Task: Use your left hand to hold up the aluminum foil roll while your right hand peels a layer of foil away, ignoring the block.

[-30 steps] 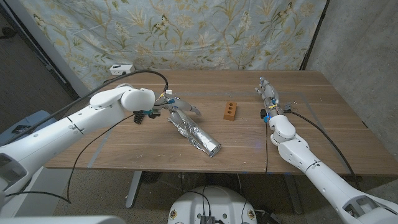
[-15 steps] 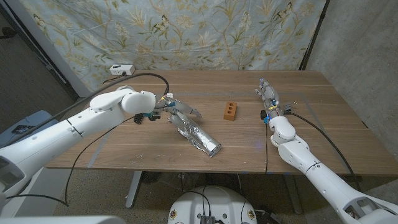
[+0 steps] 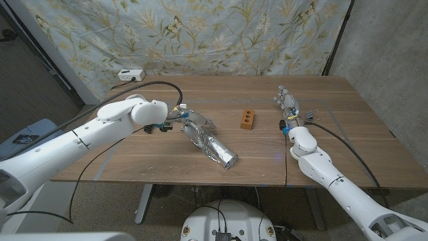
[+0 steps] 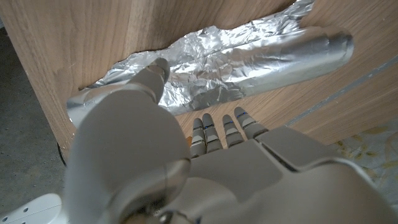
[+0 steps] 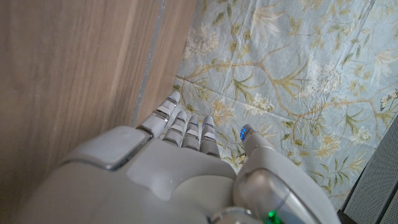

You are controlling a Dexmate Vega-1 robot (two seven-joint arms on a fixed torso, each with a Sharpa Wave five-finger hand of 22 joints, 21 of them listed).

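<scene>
1. Wooden counter [image 3: 334, 144], floral cloth [image 3: 221, 33] hung behind it.
2. Count: one aluminum foil roll [image 3: 212, 148] near centre, one brown block [image 3: 248, 119] at its 1 o'clock, apart from it.
3. Left hand [image 3: 190, 119] at the roll's 11 o'clock end, fingers [image 4: 217, 127] extended over loose foil; not gripping it.
4. Right hand [image 3: 287, 102] at 3 o'clock, fingers [image 5: 186, 127] straight, holding nothing.

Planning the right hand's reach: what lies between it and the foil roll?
In the head view, the block sits between the right hand and the foil roll; otherwise bare table.
</scene>
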